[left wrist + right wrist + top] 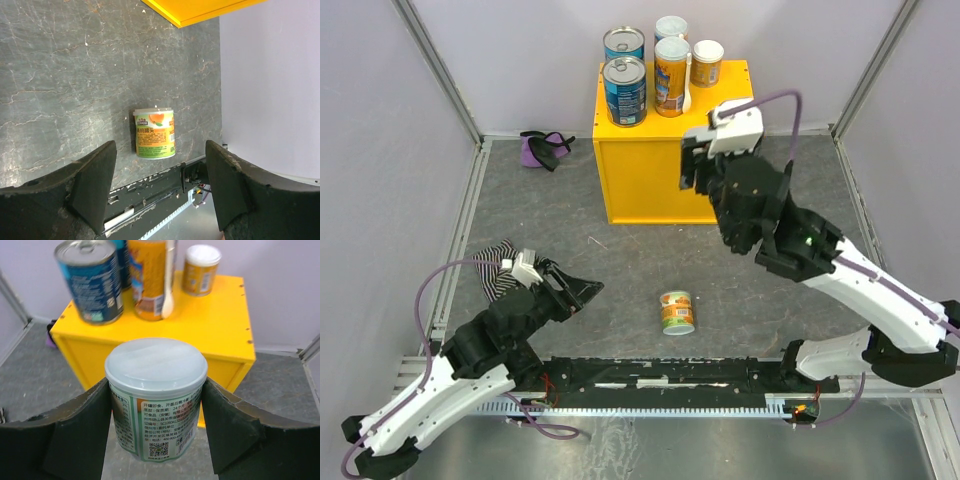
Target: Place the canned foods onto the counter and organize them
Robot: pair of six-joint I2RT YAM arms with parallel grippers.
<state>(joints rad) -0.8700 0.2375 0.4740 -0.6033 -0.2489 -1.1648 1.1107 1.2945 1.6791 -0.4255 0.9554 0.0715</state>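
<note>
Right fingers (698, 165) clenched on pale-green-labelled can with white plastic lid (156, 367). I hold it upright, close before front face of large yellow cube box (220, 325). Five cans (625, 90) stand on box top. Left fingers (585, 297) released, nothing between. Short orange-and-green can (155, 134) on grey stone-pattern bench (60, 75), ahead of them.

left arm (450, 375): folded low, pointing in toward the middle | left claw (582, 295): fingers (95, 175) spread wide | right arm (850, 275): stretched way out front | right claw (156, 405): squeezing a can (156, 370) from both sides
</note>
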